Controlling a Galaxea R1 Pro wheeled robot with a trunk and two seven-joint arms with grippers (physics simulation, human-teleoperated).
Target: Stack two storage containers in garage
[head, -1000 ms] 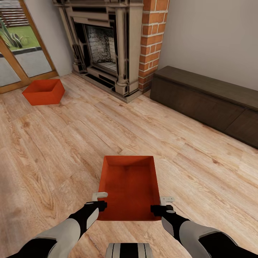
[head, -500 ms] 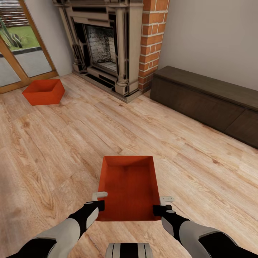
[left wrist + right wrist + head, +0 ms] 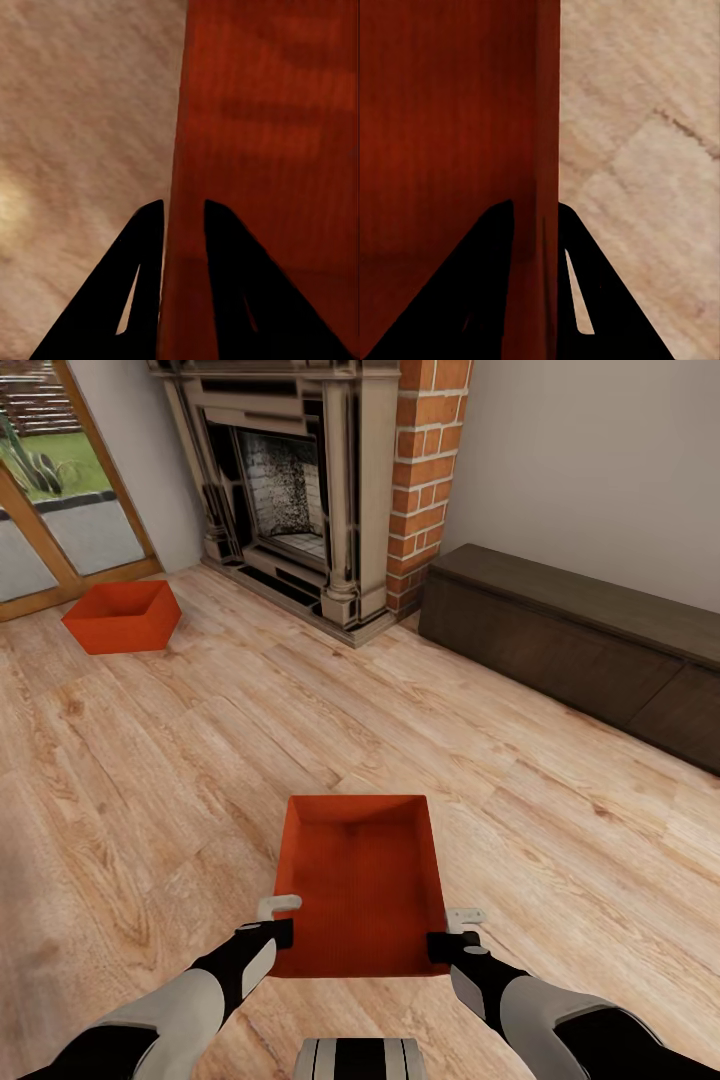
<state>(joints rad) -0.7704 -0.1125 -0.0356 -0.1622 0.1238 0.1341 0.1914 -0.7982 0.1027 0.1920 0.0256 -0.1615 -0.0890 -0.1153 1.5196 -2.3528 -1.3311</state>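
Since 1 s ago both claws' inner fingers nudge outward, now pinching near container (image 3: 360,885) walls at bottom centre: left gripper (image 3: 275,922) + right gripper (image 3: 448,932) clamped. Grasp done imo, lift next. 2nd container (image 3: 122,616) upper left, untouched.

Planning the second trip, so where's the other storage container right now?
In the head view, far left: the second container sits on the wood floor between glass door and fireplace.

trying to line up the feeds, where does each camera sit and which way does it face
Head view: on the robot's head, looking forward and down at the held container, second container and fireplace; both forearms show.
Left wrist view: along the left gripper fingers straddling a container wall.
Right wrist view: along the right gripper fingers, likewise.
All three views share the held container and the wood floor.
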